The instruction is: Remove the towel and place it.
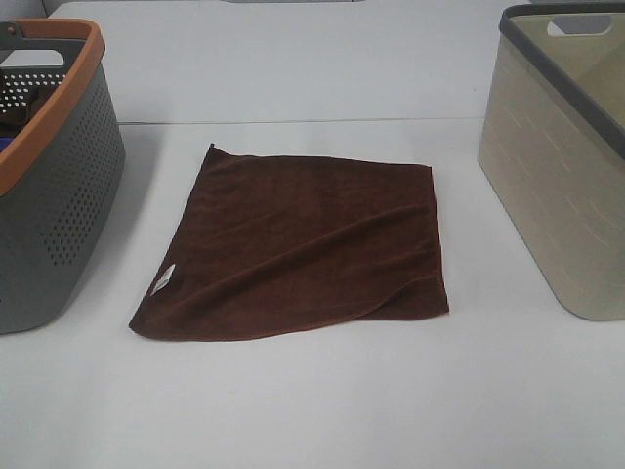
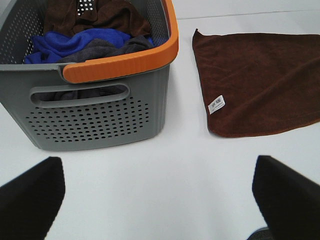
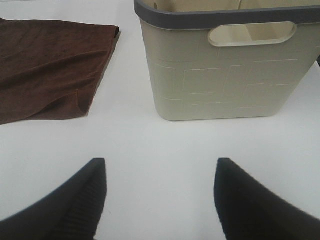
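Dark brown, roughly square soft cloth towel point(image 1: 298, 249) lies spread flat on the white surface point(image 1: 312, 410), between 2 baskets and touching neither. Hemmed edges visible; one near corner is folded over slightly, leaving a shallow crease. Small white tag point(image 1: 166, 278) sits at the edge near the corner toward the grey basket.

Grey perforated plastic basket with orange rim point(image 1: 54, 166) stands at the left of the high view. Left wrist view shows it holding a heap of cloths: a blue cloth point(image 2: 75, 42), a dark grey cloth point(image 2: 100, 50) and a brown cloth point(image 2: 100, 15). A slot handle is cut into its near wall.

Beige plastic basket with dark grey rim point(image 1: 562, 186) stands at the right, well apart from the towel. Oval handle cut-out in its wall; in the right wrist view nothing shows of its inside but bare wall.

Left pincer point(image 2: 157, 200): 2 dark fingers set wide apart above bare surface, in front of the grey basket, holding nothing. The towel is off to one side, not in contact.

Right pincer point(image 3: 160, 200): fingers parted, nothing between them, over bare surface in front of the beige basket. The towel's edge lies nearby, clear of the fingers.

Neither arm appears in the high view.
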You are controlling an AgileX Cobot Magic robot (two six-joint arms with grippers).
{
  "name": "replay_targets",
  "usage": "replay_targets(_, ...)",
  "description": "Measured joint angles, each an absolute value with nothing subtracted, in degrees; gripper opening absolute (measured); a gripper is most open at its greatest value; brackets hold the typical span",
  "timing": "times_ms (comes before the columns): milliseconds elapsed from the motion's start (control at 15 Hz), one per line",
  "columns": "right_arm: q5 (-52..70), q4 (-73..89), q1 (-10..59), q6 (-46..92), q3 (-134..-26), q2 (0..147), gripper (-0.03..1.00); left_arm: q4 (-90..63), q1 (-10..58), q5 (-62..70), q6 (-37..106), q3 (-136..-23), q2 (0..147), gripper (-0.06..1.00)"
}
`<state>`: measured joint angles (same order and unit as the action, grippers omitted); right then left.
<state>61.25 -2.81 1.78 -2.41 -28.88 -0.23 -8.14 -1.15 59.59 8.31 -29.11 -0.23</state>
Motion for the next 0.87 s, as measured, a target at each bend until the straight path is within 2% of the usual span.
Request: replay_targets(867,61.25,-2.81,1.78,-2.41,-28.88,-0.23,0.59,-8.14,-1.15,59.59,8.42,-29.11,-0.23,0.97)
